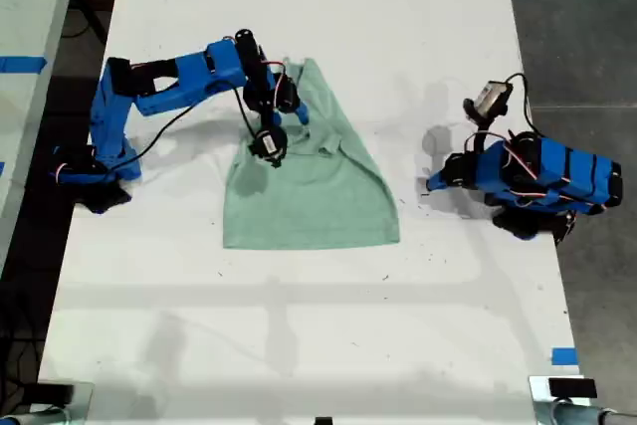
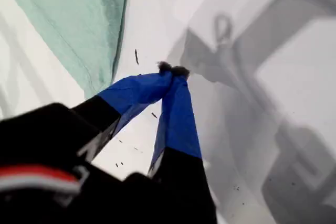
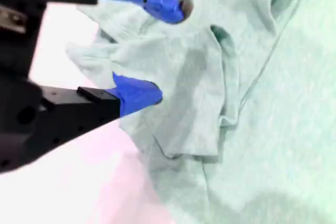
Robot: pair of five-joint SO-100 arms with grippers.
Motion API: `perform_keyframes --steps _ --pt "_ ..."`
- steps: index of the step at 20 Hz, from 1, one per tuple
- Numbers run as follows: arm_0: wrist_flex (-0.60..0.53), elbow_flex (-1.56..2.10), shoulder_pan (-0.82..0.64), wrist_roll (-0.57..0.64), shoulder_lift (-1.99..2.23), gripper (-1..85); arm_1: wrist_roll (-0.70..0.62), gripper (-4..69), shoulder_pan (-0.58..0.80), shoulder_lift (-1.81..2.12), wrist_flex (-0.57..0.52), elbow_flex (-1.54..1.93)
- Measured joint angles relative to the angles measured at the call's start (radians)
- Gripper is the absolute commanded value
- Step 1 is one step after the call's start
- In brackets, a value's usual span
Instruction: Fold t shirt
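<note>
Presently, shirt: the t shirt (image 1: 309, 191) is laid on the white counter (image 1: 398, 325) near its middle, partly folded, the hem edge flat and straight, the upper part narrowed and rumpled.
Second tool: my second tool (image 3: 157, 45) is held parted just above a bunched fold of the t shirt (image 3: 210, 77); nothing is gripped, and the gap looks suited to taking that fold.
Second arm: it is reached over the cloth from the exterior view's left, so the rumpled upper part can be worked.
First tool: my first tool (image 2: 172, 69) is pressed together at the tips with nothing between them, over bare counter (image 2: 157, 14).
First arm: it is tucked low at the exterior view's right, apart from the cloth, probably to leave room.
Step judged: another fold is being set up.
</note>
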Motion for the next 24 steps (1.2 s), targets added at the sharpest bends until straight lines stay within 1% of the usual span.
perform_keyframes --steps 3,4,5,8,10,11,12,14,15,16,17,18,24 --pt "0.017 0.106 -0.005 0.000 0.321 -0.1 0.000 -1.9 0.000 0.000 0.000 0.000" --pt "0.006 0.198 0.018 -0.015 0.454 -0.1 0.000 -1.9 0.000 0.000 0.000 0.000" --pt "-0.048 0.331 0.074 -0.044 0.589 -0.1 0.000 -1.9 0.000 0.000 0.000 0.000" --pt "-0.394 0.914 0.339 -0.195 1.002 -0.1 -0.002 -1.9 0.000 0.000 0.000 0.000" --pt "-0.617 1.338 0.425 -0.291 1.281 -0.1 -0.002 -1.9 0.000 0.000 0.000 0.000" --pt "-0.693 1.531 0.454 -0.331 1.414 -0.1 -0.002 -1.9 0.000 0.000 0.000 0.000" --pt "-0.741 1.703 0.474 -0.354 1.548 -0.1 -0.002 -1.9 0.000 0.000 0.000 0.000" --pt "-0.755 1.994 0.472 -0.364 1.832 -0.1 -0.002 -1.9 0.000 0.000 0.000 0.000" --pt "-0.726 2.100 0.471 -0.362 1.979 -0.1 -0.002 -1.9 0.000 0.000 0.000 0.000" --pt "-0.673 2.175 0.474 -0.353 2.126 -0.1 -0.002 -1.9 0.000 0.000 0.000 0.000" --pt "-0.618 2.192 0.474 -0.341 2.258 -0.1 -0.002 -1.9 0.000 0.000 0.000 0.000" --pt "-0.594 2.212 0.474 -0.328 2.338 -0.1 -0.002 -1.9 0.000 0.000 0.000 0.000" --pt "-0.572 2.233 0.468 -0.325 2.395 -0.1 -0.002 -1.9 0.000 0.000 0.000 -0.002"
